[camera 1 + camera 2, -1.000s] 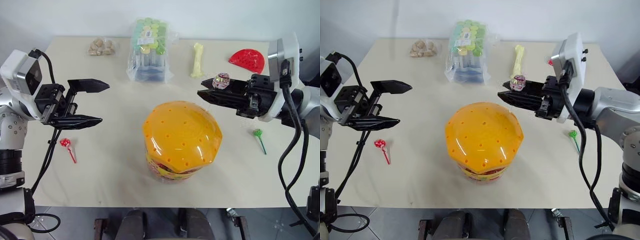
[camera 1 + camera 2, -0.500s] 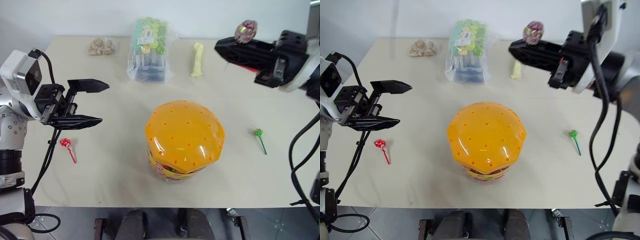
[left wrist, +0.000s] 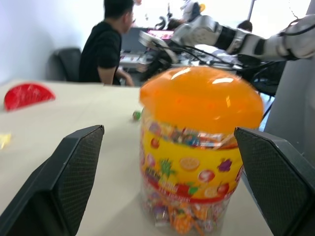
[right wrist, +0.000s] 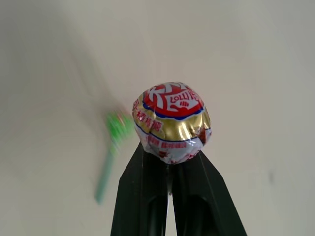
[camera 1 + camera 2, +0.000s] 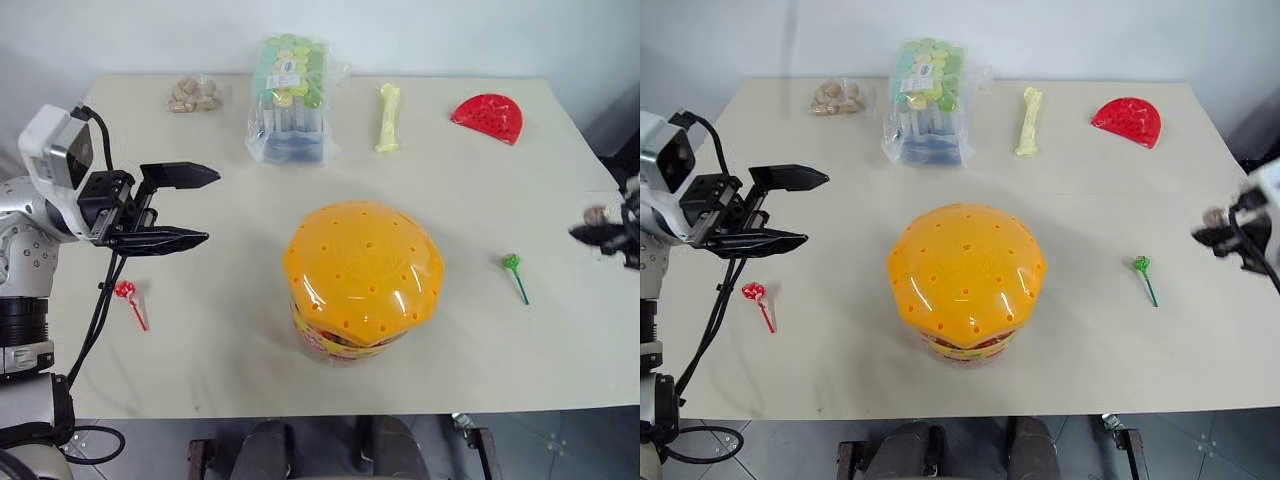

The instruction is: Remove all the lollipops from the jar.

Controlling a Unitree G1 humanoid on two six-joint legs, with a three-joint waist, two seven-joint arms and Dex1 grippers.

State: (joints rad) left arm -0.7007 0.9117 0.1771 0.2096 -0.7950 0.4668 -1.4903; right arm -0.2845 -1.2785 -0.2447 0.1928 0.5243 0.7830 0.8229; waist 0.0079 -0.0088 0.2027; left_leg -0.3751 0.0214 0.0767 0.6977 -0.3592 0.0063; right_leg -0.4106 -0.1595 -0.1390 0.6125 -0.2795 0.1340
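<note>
Clamped between my right gripper's (image 4: 170,162) two black fingers is a lollipop (image 4: 171,121), its red, gold and white wrapped head sitting just past the fingertips; the fingers are pressing together on it with only a thin slit between them. That gripper is hanging over the table's (image 5: 480,180) right edge, apart from the surface, and the green-stick lollipop (image 5: 515,274) is lying flat on the table near it, between it and the jar (image 5: 362,280). My left gripper (image 5: 196,207) is hovering above the left side of the table with its fingers standing wide apart and nothing between them, pointing across toward the jar. The jar is standing upright near the middle of the table, its orange dotted dome in place over the printed base, and in my left wrist view wrapped sweets are showing through the clear bottom. The red-stick lollipop (image 5: 129,296) is lying on the table below my left gripper. Along the far side are resting a bag of green-capped tubes (image 5: 289,98), a pale yellow bone-shaped stick (image 5: 387,117) and a red half-round piece (image 5: 488,117)
</note>
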